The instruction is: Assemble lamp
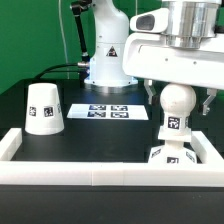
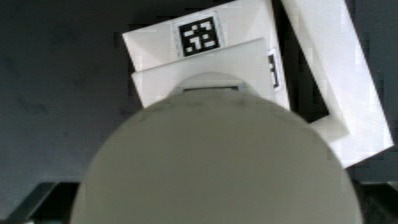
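Note:
My gripper (image 1: 178,97) is open around the ball top of the white bulb (image 1: 174,112), which is upright. The bulb's tagged stem points down onto the flat angular base (image 1: 171,156), which lies by the front right corner of the table. I cannot tell whether the stem is seated in the base or only touching it. In the wrist view the bulb (image 2: 210,150) fills the picture between the fingers, with the base (image 2: 214,55) and its tag beyond it. The tapered shade (image 1: 44,108) stands on its wide end at the exterior view's left, apart from the gripper.
The marker board (image 1: 108,112) lies flat in the middle at the back. The long white border frame (image 1: 90,171) runs along the front and up both sides, close to the base. The robot's white pedestal (image 1: 107,60) stands behind the marker board.

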You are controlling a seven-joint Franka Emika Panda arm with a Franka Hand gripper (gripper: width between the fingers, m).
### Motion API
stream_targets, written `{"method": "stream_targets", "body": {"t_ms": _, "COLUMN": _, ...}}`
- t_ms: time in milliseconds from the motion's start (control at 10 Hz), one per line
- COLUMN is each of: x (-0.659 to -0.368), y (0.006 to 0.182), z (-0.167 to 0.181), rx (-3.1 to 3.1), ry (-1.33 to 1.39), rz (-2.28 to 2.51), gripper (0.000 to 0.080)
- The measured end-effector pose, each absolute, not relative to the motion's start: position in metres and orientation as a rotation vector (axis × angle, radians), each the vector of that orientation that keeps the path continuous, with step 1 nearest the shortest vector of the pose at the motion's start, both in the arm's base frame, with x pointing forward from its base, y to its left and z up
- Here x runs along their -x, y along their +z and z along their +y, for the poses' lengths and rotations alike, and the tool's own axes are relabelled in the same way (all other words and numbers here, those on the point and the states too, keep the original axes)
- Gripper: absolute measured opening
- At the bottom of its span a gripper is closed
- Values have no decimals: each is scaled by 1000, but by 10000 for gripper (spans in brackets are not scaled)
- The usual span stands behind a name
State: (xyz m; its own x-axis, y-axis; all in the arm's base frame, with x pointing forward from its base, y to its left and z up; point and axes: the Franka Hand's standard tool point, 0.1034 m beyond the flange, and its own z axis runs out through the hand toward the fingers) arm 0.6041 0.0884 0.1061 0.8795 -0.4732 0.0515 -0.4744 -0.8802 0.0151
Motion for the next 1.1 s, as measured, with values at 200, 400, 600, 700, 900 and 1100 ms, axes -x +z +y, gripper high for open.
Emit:
{"method": "stream_targets", "body": {"t_ms": 200, "x": -599, "y": 109, "z": 94, "rx": -3038, "ry": 85, "rz": -673, "gripper": 699}}
{"method": "stream_targets", "body": {"t_ms": 400, "x": -580, "y": 117, "z": 104, "rx": -3065, "ry": 112, "rz": -584, "gripper": 699}}
{"method": "stream_targets", "body": {"t_ms": 600, "x": -555, "y": 125, "z": 111, "rx": -3090, "ry": 174, "rz": -471, "gripper": 699}}
{"method": "stream_targets", "body": {"t_ms": 700, "x": -543, "y": 125, "z": 104, "rx": -3105, "ry": 189, "rz": -446, "gripper": 699}}
{"method": "stream_targets", "body": {"t_ms": 900, "x": -539, "y": 122, "z": 102, "rx": -3114, "ry": 184, "rz": -476, "gripper": 699}}
{"method": "stream_targets", "body": {"t_ms": 1100, "x": -538, "y": 121, "z": 103, "rx": -3116, "ry": 183, "rz": -477, "gripper": 699}}
